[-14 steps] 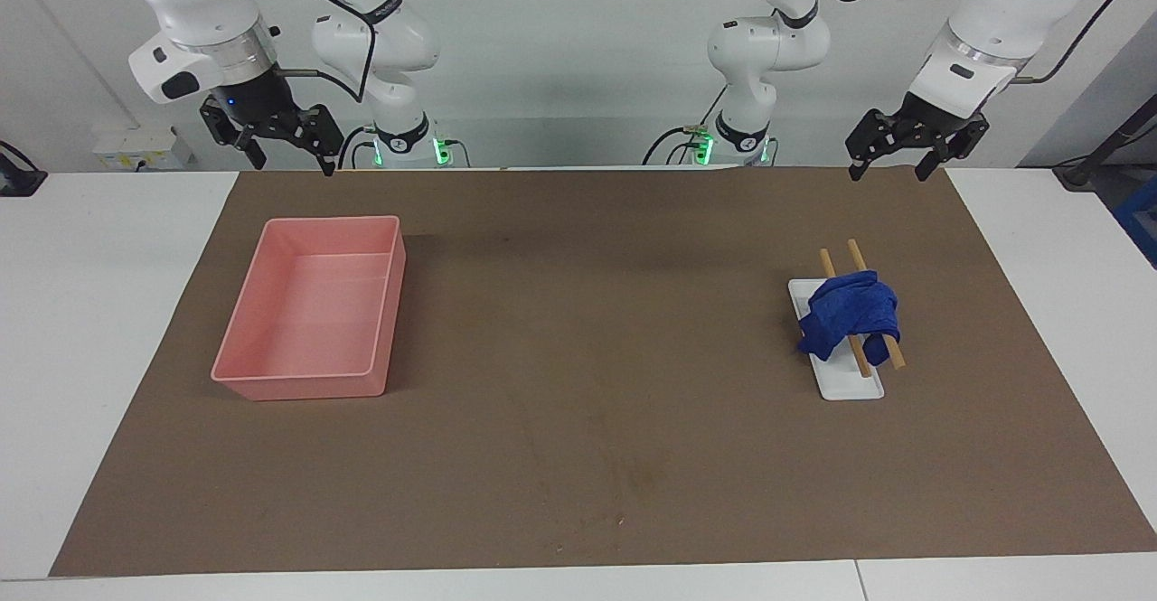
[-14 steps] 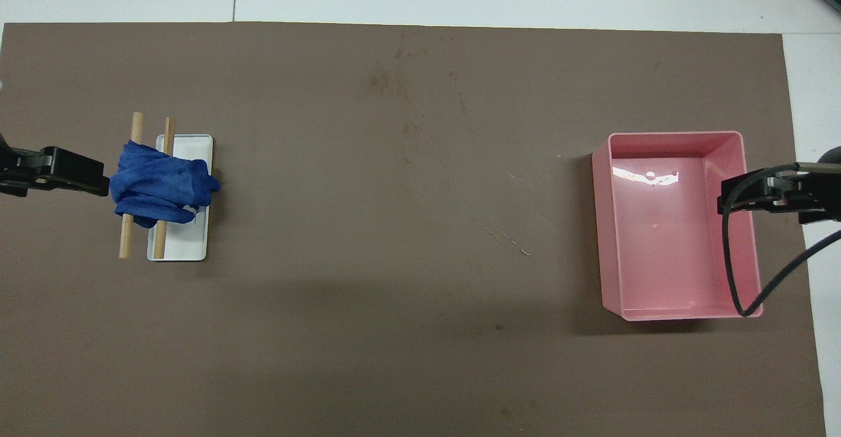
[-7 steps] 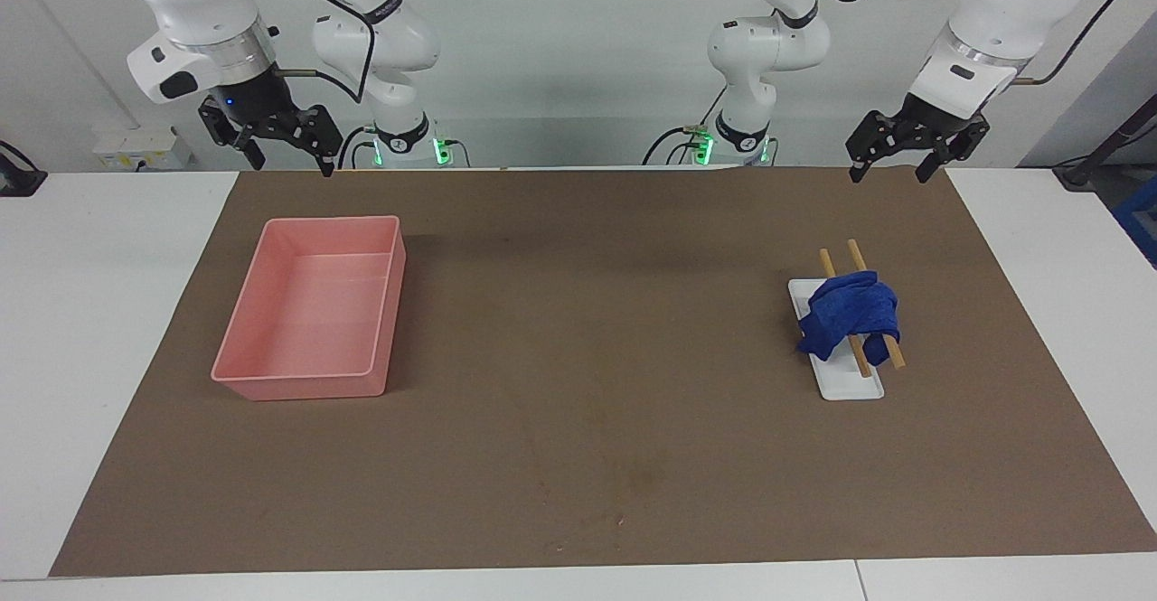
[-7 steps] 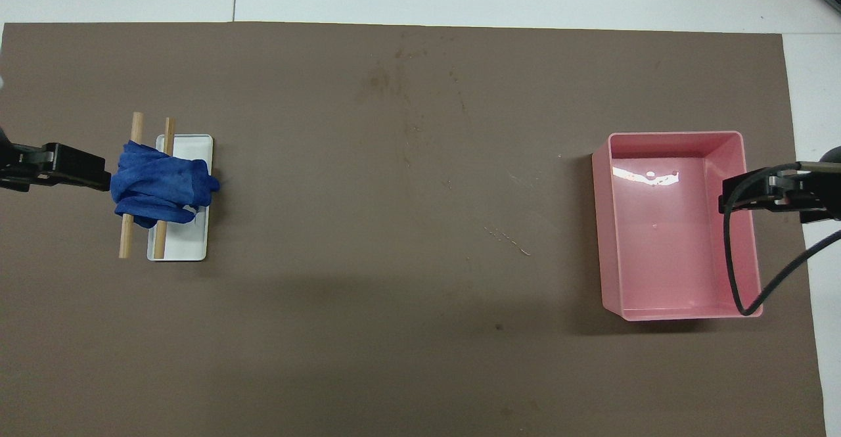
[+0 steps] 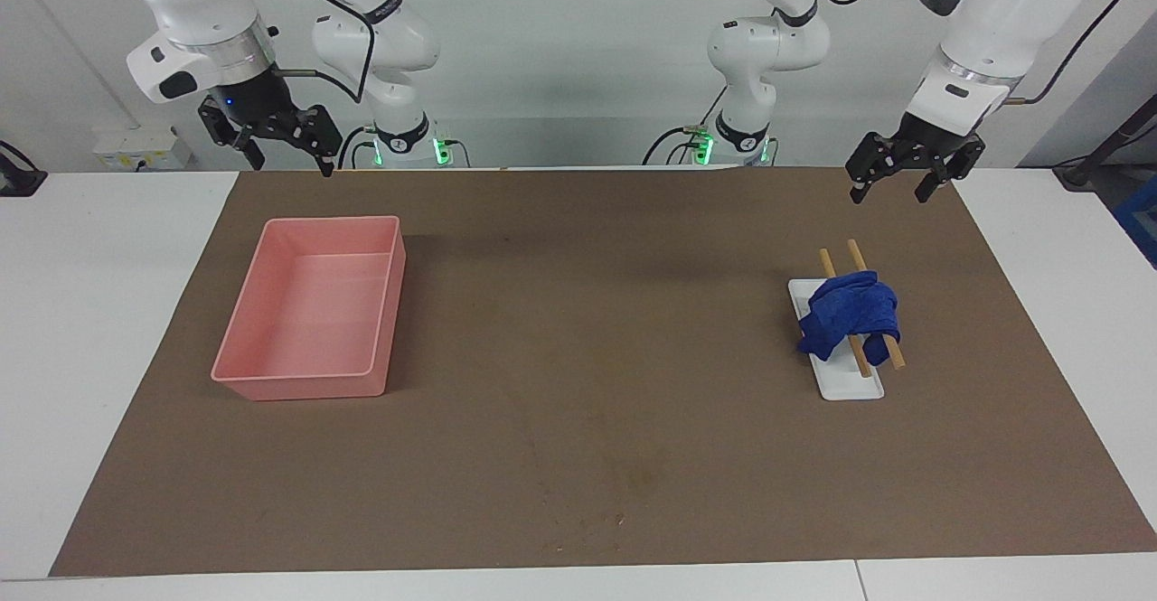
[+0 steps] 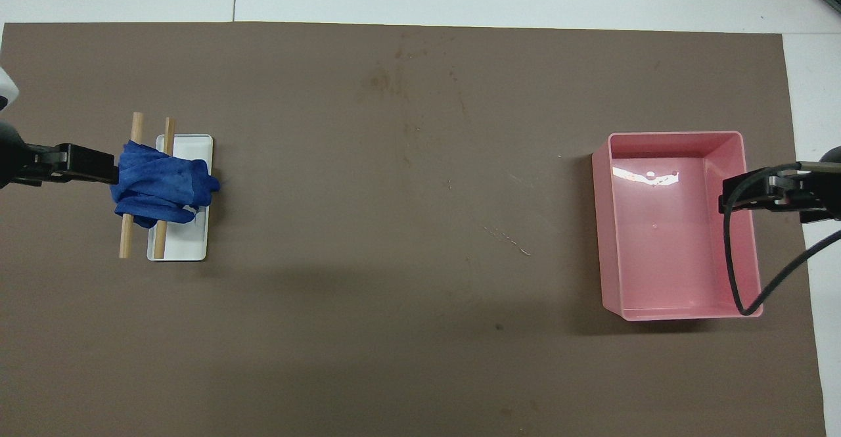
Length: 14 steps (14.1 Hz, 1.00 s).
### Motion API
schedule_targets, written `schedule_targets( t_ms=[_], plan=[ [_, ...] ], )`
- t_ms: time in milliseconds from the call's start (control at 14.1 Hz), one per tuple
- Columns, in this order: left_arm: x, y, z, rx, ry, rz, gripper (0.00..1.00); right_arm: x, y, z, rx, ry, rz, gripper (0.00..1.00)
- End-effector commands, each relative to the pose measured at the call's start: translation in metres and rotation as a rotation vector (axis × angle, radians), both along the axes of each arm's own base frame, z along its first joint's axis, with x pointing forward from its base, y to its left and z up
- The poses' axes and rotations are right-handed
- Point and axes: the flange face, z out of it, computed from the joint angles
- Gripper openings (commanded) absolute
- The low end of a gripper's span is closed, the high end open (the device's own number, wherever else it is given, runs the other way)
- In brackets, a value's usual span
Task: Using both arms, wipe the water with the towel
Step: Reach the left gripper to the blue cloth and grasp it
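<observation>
The deep-blue towel (image 5: 850, 316) lies crumpled over two wooden sticks (image 5: 856, 258) on a small white dish (image 5: 850, 386), toward the left arm's end of the table. It also shows in the overhead view (image 6: 161, 184). My left gripper (image 5: 888, 192) is open and empty, raised high over the brown mat. From above, the left gripper (image 6: 98, 166) reaches the towel's edge without touching it. My right gripper (image 5: 285, 165) is open and empty, raised. From above, the right gripper (image 6: 736, 195) is over the rim of the pink tray.
The pink tray (image 5: 271, 375) stands toward the right arm's end of the table, and its bottom shows a bright glint from above (image 6: 647, 175). A brown mat (image 5: 578, 357) covers most of the white table.
My left gripper has come down a little and moved toward the towel. The right gripper has barely moved. The towel and tray have not moved.
</observation>
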Motion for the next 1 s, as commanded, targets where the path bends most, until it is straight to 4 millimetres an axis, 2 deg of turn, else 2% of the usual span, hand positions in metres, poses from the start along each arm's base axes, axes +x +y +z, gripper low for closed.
schedule_targets(
  t_ms=[0, 213, 285, 427, 498, 640, 712, 925],
  plan=[
    [-0.012, 0.007, -0.014, 0.001, -0.036, 0.010, 1.00, -0.003, -0.002, 0.001, 0.022, -0.022, -0.001, 1.00],
    [-0.006, 0.008, -0.028, 0.000, -0.059, 0.015, 1.00, -0.001, -0.001, 0.002, 0.021, -0.038, 0.001, 1.00],
    [-0.001, 0.011, -0.044, -0.001, -0.076, 0.022, 1.00, 0.000, 0.001, 0.002, 0.021, -0.039, 0.005, 1.00],
    [0.015, 0.032, -0.080, 0.026, -0.120, 0.047, 1.00, -0.001, 0.002, 0.002, 0.021, -0.038, 0.009, 1.00],
    [0.025, 0.035, -0.098, 0.052, -0.129, 0.040, 1.00, -0.001, 0.003, 0.002, 0.021, -0.036, 0.012, 1.00],
    [0.039, 0.045, -0.123, 0.066, -0.134, 0.049, 1.00, -0.002, 0.004, 0.002, 0.021, -0.033, 0.021, 1.00],
    [0.038, 0.049, -0.137, 0.065, -0.133, 0.058, 1.00, -0.003, 0.004, 0.002, 0.021, -0.030, 0.022, 1.00],
    [0.031, 0.043, -0.174, 0.056, -0.157, 0.079, 1.00, -0.003, 0.003, 0.002, 0.021, -0.028, 0.013, 1.00]
  ],
)
